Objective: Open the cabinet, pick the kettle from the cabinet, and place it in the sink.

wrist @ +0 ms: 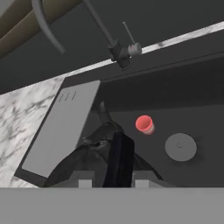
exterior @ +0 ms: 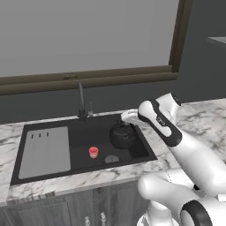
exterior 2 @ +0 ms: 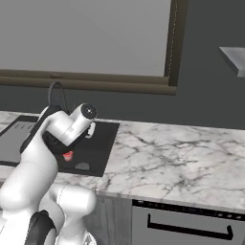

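Right, your jaws are pinching the arched handle of the matte-black squat round kettle (wrist: pixel 94 157), upright over the black rectangular sink (exterior: pixel 84 137), right half. Spout points toward the grey ribbed drainboard (wrist: pixel 61 127); red cup (wrist: pixel 144 124) beyond; marble worktop (exterior: pixel 198 119).

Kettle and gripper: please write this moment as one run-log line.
gripper: shut on kettle handle | kettle: over sink basin, right part | red cup: in basin, apart

no readable text, labels, brands or numbers on anything here.
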